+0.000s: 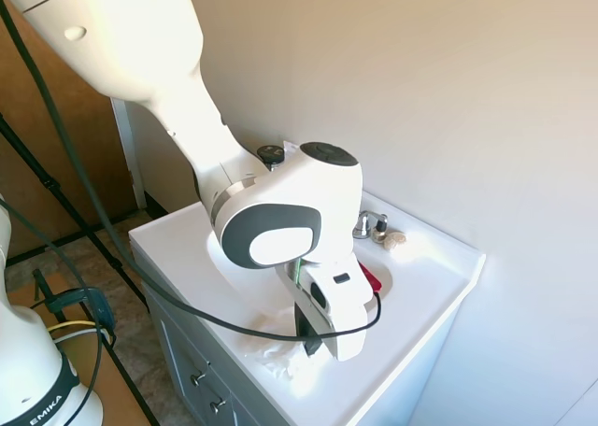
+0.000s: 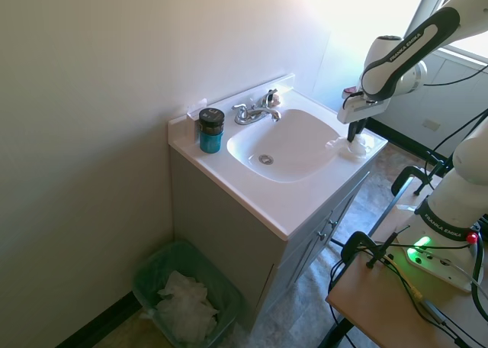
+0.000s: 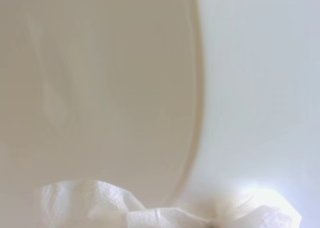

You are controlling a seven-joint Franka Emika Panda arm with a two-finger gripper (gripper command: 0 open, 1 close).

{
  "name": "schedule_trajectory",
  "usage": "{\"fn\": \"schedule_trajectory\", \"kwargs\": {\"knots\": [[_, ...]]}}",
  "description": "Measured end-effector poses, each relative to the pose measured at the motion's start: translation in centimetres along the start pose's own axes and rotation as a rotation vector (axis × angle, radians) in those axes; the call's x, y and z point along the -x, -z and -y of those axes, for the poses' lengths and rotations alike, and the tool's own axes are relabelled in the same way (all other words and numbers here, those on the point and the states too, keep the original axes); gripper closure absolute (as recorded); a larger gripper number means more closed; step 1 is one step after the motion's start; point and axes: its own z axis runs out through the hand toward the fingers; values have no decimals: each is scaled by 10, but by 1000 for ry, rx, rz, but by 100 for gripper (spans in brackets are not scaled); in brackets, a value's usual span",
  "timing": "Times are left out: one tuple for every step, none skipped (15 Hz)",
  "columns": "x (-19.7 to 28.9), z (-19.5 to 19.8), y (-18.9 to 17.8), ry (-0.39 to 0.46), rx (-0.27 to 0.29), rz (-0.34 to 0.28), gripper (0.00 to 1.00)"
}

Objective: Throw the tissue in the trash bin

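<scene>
On the counter's front rim, beside the sink basin (image 2: 286, 146), lies the tissue (image 2: 357, 146), a crumpled white wad on the white top, at the end farthest from the wall. Close up in the wrist view it shows as wrinkled paper straddling the basin's edge (image 3: 165, 213). Directly over it hangs the tool (image 2: 353, 136), its dark fingertips down at or into the paper; whether they are apart or already pinched on the wad I cannot tell, since the arm's own body hides them in the first exterior view (image 1: 313, 337) and they are too small in the second. Further along the counter (image 2: 305, 203) stand the faucet (image 2: 255, 111) and a blue jar (image 2: 211, 130) near the wall. Down on the floor, at the cabinet's far side, sits the green trash bin (image 2: 156, 268), with white paper already inside.

By my judgement the task is barely begun: the tissue is not yet lifted, and the grasp, the carry across the vanity and the drop into the bin all remain
</scene>
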Motion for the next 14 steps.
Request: {"fn": "schedule_trajectory", "kwargs": {"knots": [[0, 0, 0, -3, -1, 0, 100], [0, 0, 1, -7, -6, 0, 100], [-1, 2, 5, -10, -13, -3, 100], [-2, 4, 10, -11, -24, -11, 100], [-1, 8, 18, -9, -39, -19, 100], [2, 15, 28, -7, -58, -30, 100], [8, 25, 43, -7, -79, -47, 100], [16, 36, 59, -11, -101, -66, 100], [25, 47, 77, -13, -126, -85, 100], [40, 61, 96, -9, -154, -102, 100], [57, 76, 114, 4, -180, -116, 100], [78, 91, 132, 24, -201, -133, 100], [105, 109, 147, 48, -218, -153, 100], [133, 126, 160, 70, -236, -173, 100]]}}
